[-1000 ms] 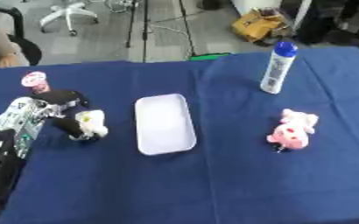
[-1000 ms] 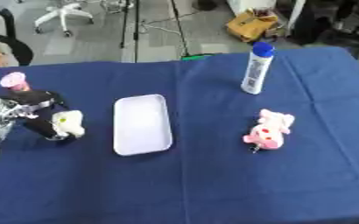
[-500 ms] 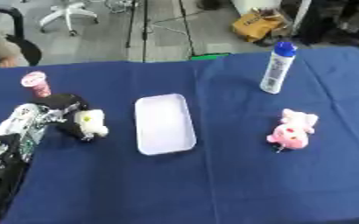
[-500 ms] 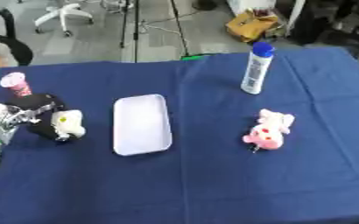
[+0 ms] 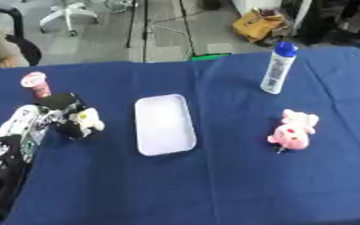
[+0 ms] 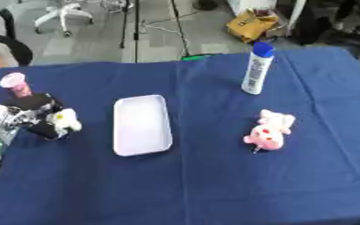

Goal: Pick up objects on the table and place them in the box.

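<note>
Left robot hand (image 5: 60, 107) is closing on toy (image 5: 83, 122).

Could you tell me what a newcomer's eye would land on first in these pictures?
Probably the white tray lying in the middle of the blue table, with the pink plush toy to its right. Next, the left robot hand at the left edge, closing on a small black and white toy, and the white spray bottle standing upright at the far right.

No legible text, labels or numbers anywhere.
</note>
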Controlling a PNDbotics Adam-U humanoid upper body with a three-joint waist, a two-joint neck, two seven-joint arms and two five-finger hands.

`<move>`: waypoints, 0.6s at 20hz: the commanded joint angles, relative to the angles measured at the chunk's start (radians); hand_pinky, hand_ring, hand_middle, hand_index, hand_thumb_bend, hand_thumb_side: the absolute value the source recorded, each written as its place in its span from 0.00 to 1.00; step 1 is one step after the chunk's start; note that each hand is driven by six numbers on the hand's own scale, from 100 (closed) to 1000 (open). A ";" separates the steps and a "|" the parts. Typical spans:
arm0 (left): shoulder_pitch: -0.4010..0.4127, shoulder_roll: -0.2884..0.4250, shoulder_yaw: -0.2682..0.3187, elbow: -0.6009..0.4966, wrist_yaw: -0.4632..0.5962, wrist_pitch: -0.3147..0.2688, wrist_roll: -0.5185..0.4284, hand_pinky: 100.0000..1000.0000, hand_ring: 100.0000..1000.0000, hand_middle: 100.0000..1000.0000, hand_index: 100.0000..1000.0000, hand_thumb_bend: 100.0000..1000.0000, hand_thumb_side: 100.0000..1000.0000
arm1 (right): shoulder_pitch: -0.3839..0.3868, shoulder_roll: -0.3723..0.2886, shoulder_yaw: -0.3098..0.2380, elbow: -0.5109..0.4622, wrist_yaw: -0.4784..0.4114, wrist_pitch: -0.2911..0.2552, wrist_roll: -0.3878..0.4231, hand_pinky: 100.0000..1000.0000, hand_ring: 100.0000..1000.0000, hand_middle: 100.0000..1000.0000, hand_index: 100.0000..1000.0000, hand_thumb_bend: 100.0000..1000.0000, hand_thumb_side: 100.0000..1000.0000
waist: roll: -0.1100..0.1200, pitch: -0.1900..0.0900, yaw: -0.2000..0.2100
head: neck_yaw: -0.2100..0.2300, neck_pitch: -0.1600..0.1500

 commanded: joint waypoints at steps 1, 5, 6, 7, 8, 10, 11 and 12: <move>-0.040 0.007 -0.016 -0.110 0.080 -0.013 0.017 0.68 0.49 0.32 0.40 0.16 0.31 | -0.011 -0.011 -0.002 -0.014 -0.006 -0.002 0.003 0.78 0.77 0.76 0.90 0.16 0.60 | -0.014 -0.011 0.001 | -0.002 0.005; -0.107 -0.031 -0.096 -0.196 0.143 -0.064 -0.035 0.69 0.51 0.33 0.42 0.19 0.34 | -0.013 -0.009 0.003 -0.013 -0.008 -0.003 0.008 0.78 0.77 0.76 0.90 0.16 0.60 | -0.016 -0.015 0.000 | -0.005 0.005; -0.123 -0.043 -0.113 -0.201 0.146 -0.073 -0.051 0.69 0.51 0.34 0.42 0.20 0.33 | -0.013 -0.009 0.004 -0.013 -0.008 -0.003 0.009 0.78 0.77 0.76 0.90 0.16 0.60 | -0.017 -0.016 -0.001 | -0.006 0.004; -0.140 -0.060 -0.135 -0.198 0.143 -0.084 -0.067 0.69 0.51 0.34 0.42 0.20 0.33 | -0.014 -0.008 0.005 -0.013 -0.009 -0.003 0.010 0.78 0.77 0.76 0.90 0.16 0.60 | -0.018 -0.017 -0.003 | -0.004 0.003; -0.153 -0.072 -0.151 -0.191 0.137 -0.093 -0.081 0.69 0.52 0.34 0.43 0.21 0.33 | -0.015 -0.007 0.005 -0.013 -0.010 -0.003 0.011 0.78 0.77 0.76 0.90 0.16 0.60 | -0.018 -0.017 -0.005 | -0.003 0.002; -0.174 -0.104 -0.201 -0.153 0.110 -0.123 -0.123 0.69 0.54 0.36 0.45 0.22 0.34 | -0.017 -0.006 0.007 -0.012 -0.012 -0.004 0.012 0.78 0.77 0.76 0.90 0.16 0.60 | -0.019 -0.018 -0.010 | -0.001 -0.003; -0.178 -0.117 -0.222 -0.130 0.096 -0.140 -0.144 0.69 0.54 0.36 0.45 0.22 0.34 | -0.018 -0.006 0.007 -0.012 -0.013 -0.004 0.013 0.78 0.77 0.76 0.90 0.16 0.60 | -0.019 -0.018 -0.012 | -0.001 -0.005; -0.180 -0.125 -0.234 -0.113 0.085 -0.154 -0.157 0.69 0.54 0.37 0.46 0.22 0.34 | -0.019 -0.005 0.007 -0.012 -0.013 -0.004 0.013 0.78 0.77 0.76 0.90 0.16 0.60 | -0.018 -0.018 -0.013 | -0.001 -0.007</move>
